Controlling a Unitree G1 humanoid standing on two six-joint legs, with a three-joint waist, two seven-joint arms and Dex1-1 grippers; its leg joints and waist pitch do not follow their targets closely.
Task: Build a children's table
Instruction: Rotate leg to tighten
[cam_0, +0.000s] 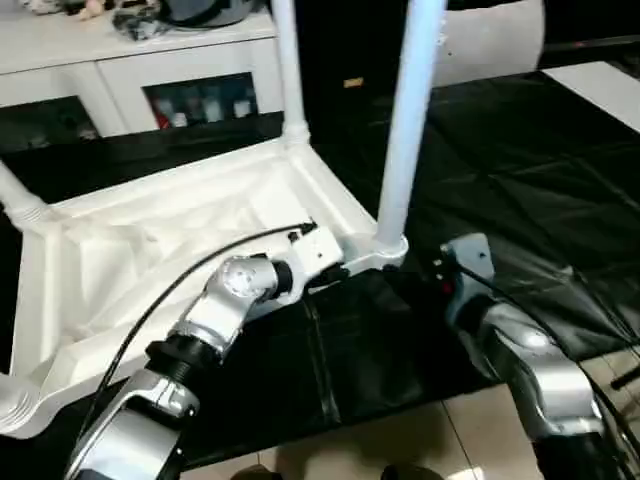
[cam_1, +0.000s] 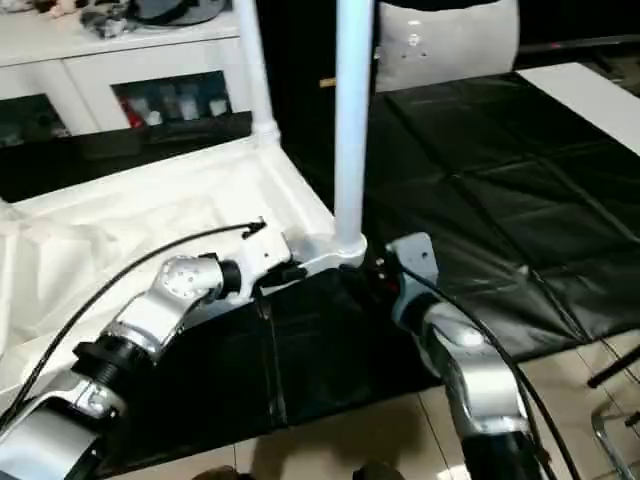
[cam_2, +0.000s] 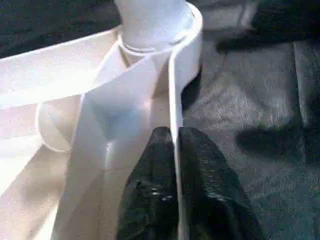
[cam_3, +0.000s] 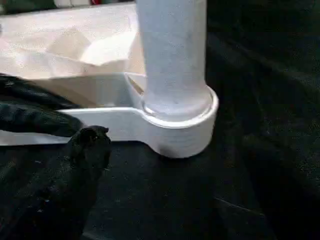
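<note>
Fingers (cam_2: 160, 165) pinch the upturned white table's (cam_0: 150, 230) thin rim.

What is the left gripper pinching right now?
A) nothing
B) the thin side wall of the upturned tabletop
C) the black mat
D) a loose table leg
B: in the left wrist view the left gripper has its two black fingers on either side of the tabletop's thin white wall, close to the corner socket.
</note>
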